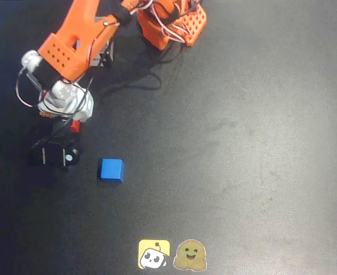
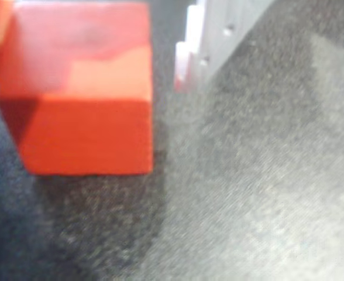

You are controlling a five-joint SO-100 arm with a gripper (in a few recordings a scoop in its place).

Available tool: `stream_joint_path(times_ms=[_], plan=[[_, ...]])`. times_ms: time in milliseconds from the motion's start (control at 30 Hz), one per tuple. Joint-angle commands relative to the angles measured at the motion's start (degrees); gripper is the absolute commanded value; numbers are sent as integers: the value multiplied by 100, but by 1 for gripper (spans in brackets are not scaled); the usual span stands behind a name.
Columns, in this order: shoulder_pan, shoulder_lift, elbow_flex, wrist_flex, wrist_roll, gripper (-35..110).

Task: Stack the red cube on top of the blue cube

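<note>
The red cube (image 2: 84, 93) sits on the table (image 1: 243, 143), near its left edge as the overhead view shows it, where only a small red patch (image 1: 74, 126) is visible beneath the wrist. In the wrist view it lies close to the camera, resting flat on the dark surface, with a pale gripper finger (image 2: 219, 35) just beside it on the right (a narrow gap separates the two). An orange part shows at the cube's upper left corner; contact there cannot be determined. The gripper (image 1: 65, 134) is lowered around the red cube with its jaws spread, not closed on it. The blue cube (image 1: 111, 170) stands apart, toward the table's near edge. Two stickers (image 1: 171, 255) lie at that edge.
</note>
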Motion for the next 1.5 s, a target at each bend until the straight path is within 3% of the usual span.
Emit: stream_joint_path(times_ms=[0, 200, 833, 1467], plan=[[-35, 35, -26, -114, 26, 14], [-9, 53, 105, -246, 149, 0], [-35, 1187, -782, 1213, 141, 0], [-1837, 1828, -729, 861, 958, 0]])
